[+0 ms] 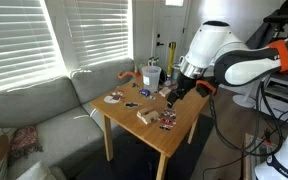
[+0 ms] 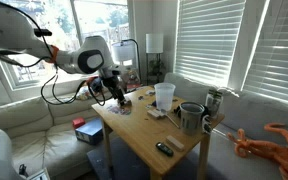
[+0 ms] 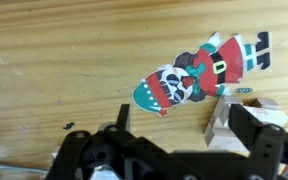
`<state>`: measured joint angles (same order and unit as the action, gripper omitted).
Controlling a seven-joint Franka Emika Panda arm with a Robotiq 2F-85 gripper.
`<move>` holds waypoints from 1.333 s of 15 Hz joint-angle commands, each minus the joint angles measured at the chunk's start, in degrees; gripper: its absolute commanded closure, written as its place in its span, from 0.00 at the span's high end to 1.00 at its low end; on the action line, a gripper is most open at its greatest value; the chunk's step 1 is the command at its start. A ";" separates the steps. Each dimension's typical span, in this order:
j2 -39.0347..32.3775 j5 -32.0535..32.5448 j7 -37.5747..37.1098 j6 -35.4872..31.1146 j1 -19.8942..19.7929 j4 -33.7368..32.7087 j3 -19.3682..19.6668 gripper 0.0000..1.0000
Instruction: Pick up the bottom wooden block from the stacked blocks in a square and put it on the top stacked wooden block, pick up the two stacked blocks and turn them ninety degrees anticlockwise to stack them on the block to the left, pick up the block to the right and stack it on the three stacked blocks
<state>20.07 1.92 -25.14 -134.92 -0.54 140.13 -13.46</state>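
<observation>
Entry, step in hand: judged the first, the approach to the bottom block of the stack, with nothing lifted yet. The next move appeared to call for centring the open fingers on that lowest block alone, then lowering and closing without knocking the block above. Wooden table (image 3: 54, 70): pale grain, carrying everything listed. Robotiq gripper (image 3: 184, 142): black, hung low over the table, below the Christmas figure in the wrist view. Its fingers (image 3: 252, 130) stood spread wide and held nothing; whether the one nearer the blocks touched them could not be told. Christmas figure (image 3: 199, 68): a flat cutout in red, green and teal, lying face up. Stacked blocks (image 3: 222, 127): small, plain pale tan wood, just below and right of the Christmas figure, close inside one finger; count and layering unclear.
</observation>
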 commanded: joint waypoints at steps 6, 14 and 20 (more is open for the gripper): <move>-2.36 -3.24 -0.72 1.40 2.73 -3.18 0.90 1.00; -8.04 -6.07 -7.60 5.93 4.07 -9.59 0.02 1.00; -12.68 -2.93 -12.85 5.85 4.78 -13.13 -0.19 1.00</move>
<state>10.31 -2.81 -35.56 -130.03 3.25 130.09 -13.70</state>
